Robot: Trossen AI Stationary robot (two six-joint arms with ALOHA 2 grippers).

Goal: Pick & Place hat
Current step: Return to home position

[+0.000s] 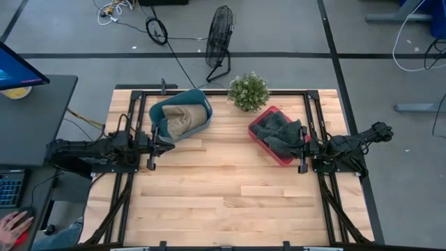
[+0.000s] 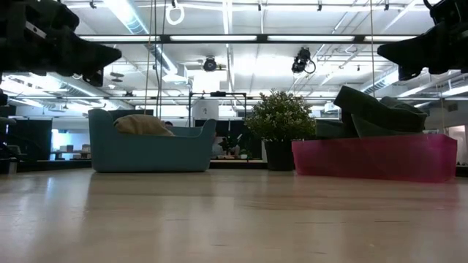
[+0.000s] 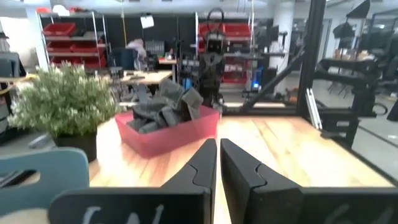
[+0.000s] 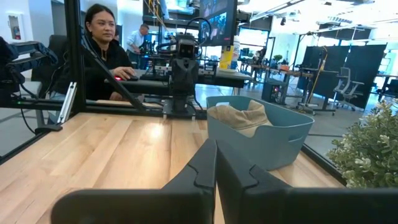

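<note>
A tan hat point(image 1: 182, 120) lies inside the blue bin point(image 1: 162, 113) at the table's far left; it also shows in the low view point(image 2: 142, 124) and right wrist view point(image 4: 239, 116). Dark grey hats point(image 1: 282, 132) are heaped in the red bin point(image 1: 259, 134) at the far right, and the heap point(image 3: 165, 107) shows in the left wrist view too. My left gripper point(image 1: 169, 141) hovers shut next to the blue bin's near side point(image 3: 216, 149). My right gripper point(image 1: 304, 143) hovers shut over the red bin's right edge point(image 4: 216, 148).
A potted plant point(image 1: 249, 91) stands at the far edge between the two bins. Bare wooden tabletop point(image 1: 230, 195) fills the middle and near half. A person sits at a desk point(image 4: 102, 56) beyond the table's left side, a hand point(image 1: 14, 224) on a mouse.
</note>
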